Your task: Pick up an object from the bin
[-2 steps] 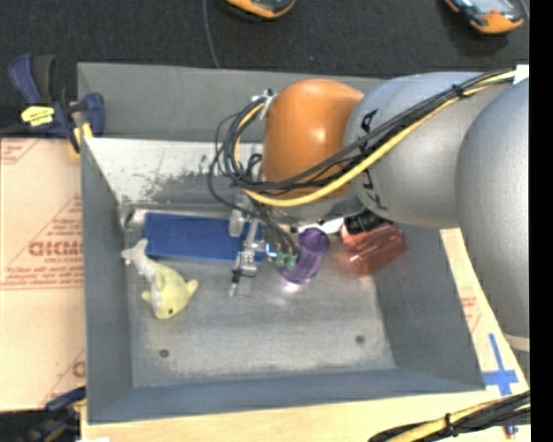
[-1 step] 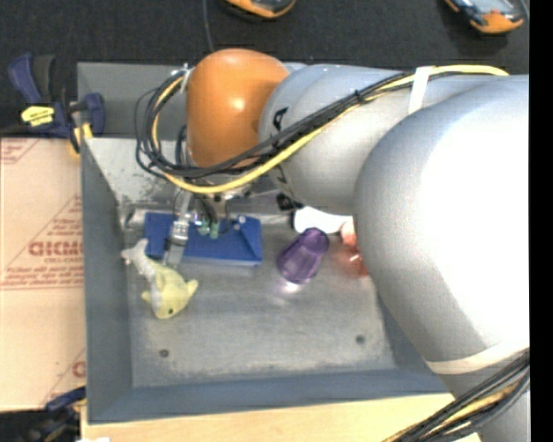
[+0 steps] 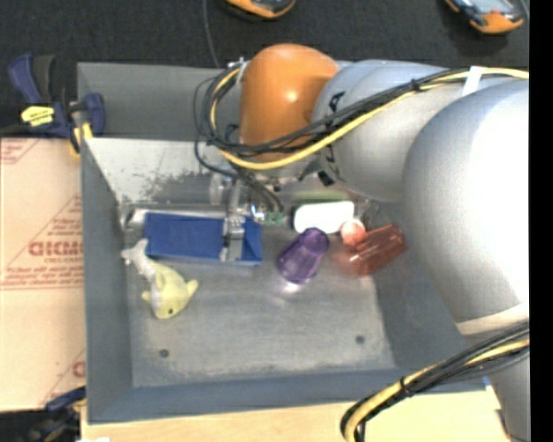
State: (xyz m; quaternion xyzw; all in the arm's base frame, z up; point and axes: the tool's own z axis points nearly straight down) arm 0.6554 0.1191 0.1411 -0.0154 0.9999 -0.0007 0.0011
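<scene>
The blue rectangular block [image 3: 189, 238] lies flat on the floor of the grey bin [image 3: 258, 339], in the left half and close to the rear wall. It is the reference item for all positions below.

Gripper [image 3: 233, 245]: lowered onto the right end of the blue block, overlapping its right edge. Whether it is open, closed or gripping the block cannot be told from the camera view. The orange wrist cover [image 3: 281, 95] and the yellow and black cables sit above and behind the block's right end.

Items around the block:
- A thin grey bar [image 3: 166, 215] lies along the rear edge of the block, touching or just beside it.
- A yellow soft toy [image 3: 170, 295] lies just in front of the block's left end, apart from it.
- A purple translucent cup [image 3: 301, 256] lies on its side just to the right of the block.
- A white oblong item [image 3: 323, 217] lies right of the block, behind the purple cup.
- A red translucent container [image 3: 376, 250] lies farther right, beyond the purple cup, with a small pink round piece [image 3: 353, 233] at its rear end.
</scene>
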